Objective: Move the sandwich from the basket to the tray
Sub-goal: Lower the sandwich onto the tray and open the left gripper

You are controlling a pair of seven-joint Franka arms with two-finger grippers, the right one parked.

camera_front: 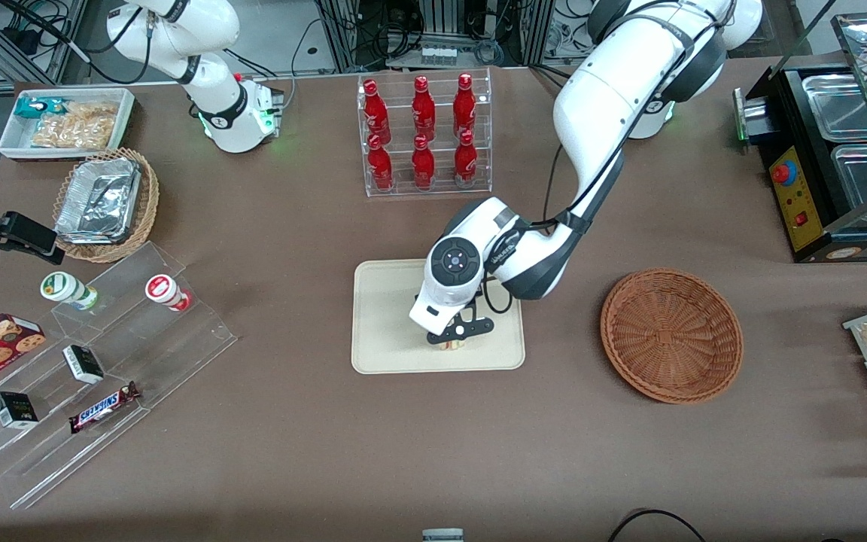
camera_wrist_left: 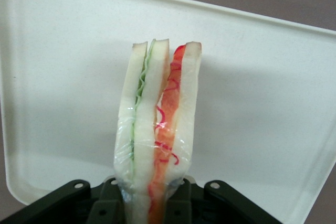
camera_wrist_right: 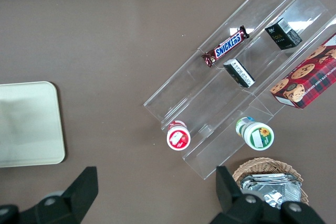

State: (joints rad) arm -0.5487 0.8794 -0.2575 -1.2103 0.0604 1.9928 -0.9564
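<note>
Over flat cream-beige tray [camera_front: 384, 331]: gripper [camera_front: 454, 340] clamped on clear-wrapped triangular sandwich [camera_wrist_left: 157, 135], long axis pointing straight out from fingers toward tray. Reddish-brown wicker basket [camera_front: 670, 335] empty. Needs lowering, release.

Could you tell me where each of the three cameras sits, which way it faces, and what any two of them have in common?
Front view: high up, facing both arms, looking down on the table; the left arm's gripper is over the tray, the basket beside it.
Left wrist view: on the working arm, looking down past the gripper, shut on the sandwich, at the tray.
Right wrist view: on the parked arm, looking down at the Snickers bar; its own fingers show.
Shared: all three show the tray.
</note>
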